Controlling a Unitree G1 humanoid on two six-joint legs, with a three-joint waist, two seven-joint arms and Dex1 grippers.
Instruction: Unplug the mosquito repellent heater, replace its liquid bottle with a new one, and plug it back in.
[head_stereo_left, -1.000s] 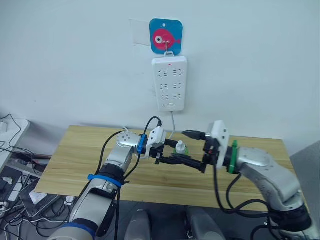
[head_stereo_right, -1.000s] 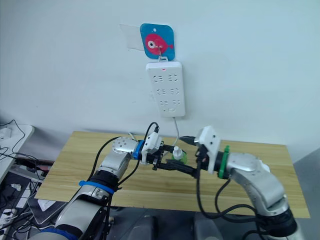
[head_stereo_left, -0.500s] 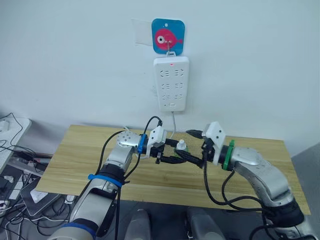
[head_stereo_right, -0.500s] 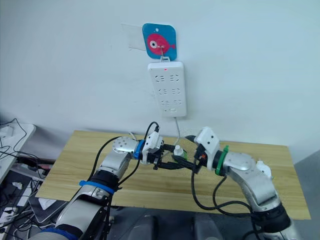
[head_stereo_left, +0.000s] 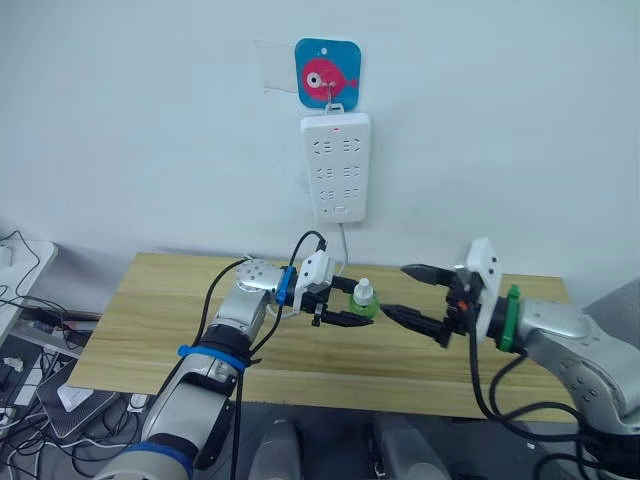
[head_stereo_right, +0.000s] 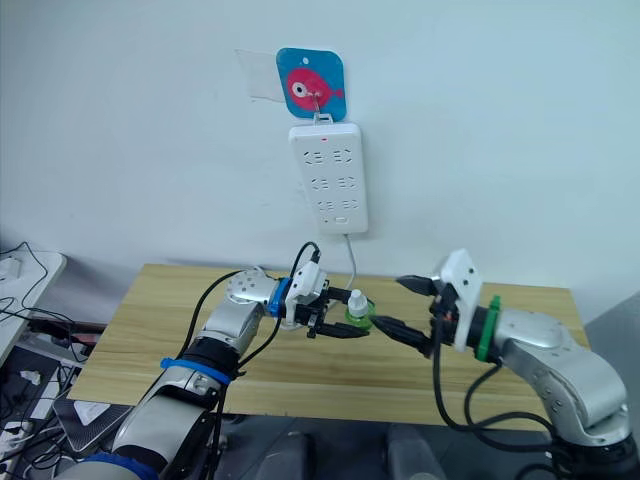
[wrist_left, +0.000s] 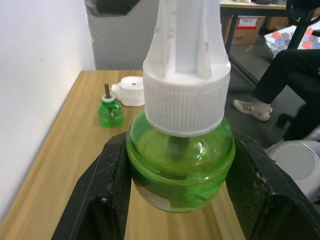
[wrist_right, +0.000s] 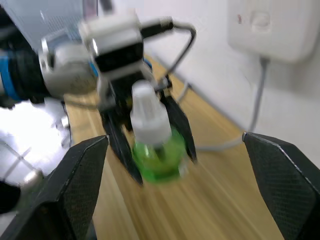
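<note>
Between the left gripper's (wrist_left: 175, 200) fingers sits the green bottle (wrist_left: 180, 165).

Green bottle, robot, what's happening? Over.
Left gripper shut on green bottle, white cap on. Right gripper open, apart. Heater on table beside uncapped bottle.

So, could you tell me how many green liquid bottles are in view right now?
2: one capped bottle clamped in the left gripper, and one uncapped bottle standing on the table beside the white heater. Others may be hidden.
</note>
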